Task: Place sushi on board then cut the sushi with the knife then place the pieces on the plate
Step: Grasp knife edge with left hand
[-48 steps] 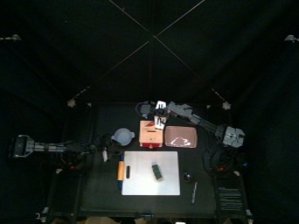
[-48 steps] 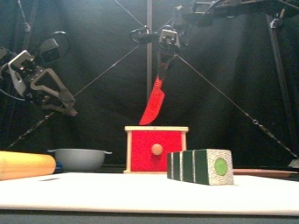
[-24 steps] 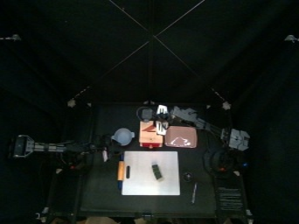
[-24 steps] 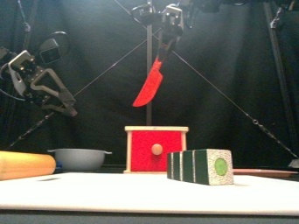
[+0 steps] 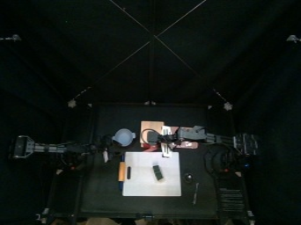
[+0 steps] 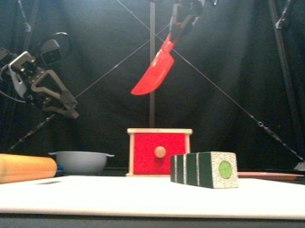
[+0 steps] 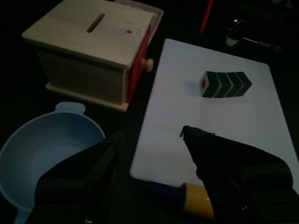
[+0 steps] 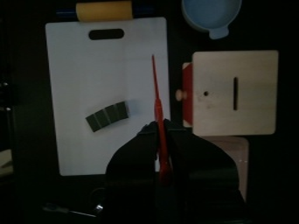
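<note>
The right fingers [image 8: 131,162] pinch the red toy knife [image 6: 155,71] high up, blade tilted down. The dark green sushi roll [image 6: 205,168], its end white with a green middle, sits on the white cutting board [image 5: 141,161]. The left fingers [image 7: 228,162] are open and empty

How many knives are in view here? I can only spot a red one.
1. The red knife hangs high above the table, clamped in the right end effector, its blade slanting down. No other knife shows, though one could lie out of sight.
</note>
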### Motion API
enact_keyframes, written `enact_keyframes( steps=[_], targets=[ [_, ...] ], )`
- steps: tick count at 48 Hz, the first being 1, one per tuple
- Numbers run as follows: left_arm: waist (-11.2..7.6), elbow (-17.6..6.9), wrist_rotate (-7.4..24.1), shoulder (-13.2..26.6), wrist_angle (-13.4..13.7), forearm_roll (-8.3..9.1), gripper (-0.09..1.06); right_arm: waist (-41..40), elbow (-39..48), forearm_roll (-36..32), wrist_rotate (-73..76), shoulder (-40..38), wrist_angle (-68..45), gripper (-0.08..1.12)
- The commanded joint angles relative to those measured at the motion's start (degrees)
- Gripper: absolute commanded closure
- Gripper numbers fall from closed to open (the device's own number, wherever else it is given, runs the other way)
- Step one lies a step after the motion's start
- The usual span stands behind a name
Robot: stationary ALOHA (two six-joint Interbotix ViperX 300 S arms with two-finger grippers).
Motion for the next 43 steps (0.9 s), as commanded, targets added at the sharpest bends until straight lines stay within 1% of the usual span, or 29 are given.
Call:
enact_keyframes(
  steps=[1, 6, 13, 20, 26, 34, 43],
  targets=[
    [0.18, -1.14, 0.09, -0.18, -0.26, -0.09, 0.06, 0.97, 5.19, -0.09, 1.85, -5.8, 7.03, 0.62],
    [0.18, -1.23, 0.09, -0.35, -0.26, 0.0, 0.06, 1.58, 12.22, 0.09, 2.64, -10.28, 14.85, 0.62],
    [0.18, -1.32, 0.0, -0.7, -0.26, -0.09, 0.06, 1.85, 21.01, 3.08, 2.2, -13.97, 22.76, 0.62],
    [0.0, -1.32, 0.0, -0.88, -0.62, -0.09, 0.06, 2.46, 27.25, 6.15, 1.49, -15.29, 28.21, 0.62],
    [-0.18, -1.41, 0.09, -0.97, -0.62, -0.09, 0.06, 3.69, 31.2, 6.5, 1.49, -17.05, 32.26, 0.62],
    [-0.26, -1.41, 0.09, -0.97, -0.7, -0.09, 0.06, 5.71, 37.71, 6.77, 1.58, -21.27, 40.25, 0.62],
    [-0.26, -1.41, 0.09, -0.97, -0.79, -0.09, 0.06, 6.77, 45.62, 9.32, 1.49, -25.66, 48.43, 0.62]
  ],
)
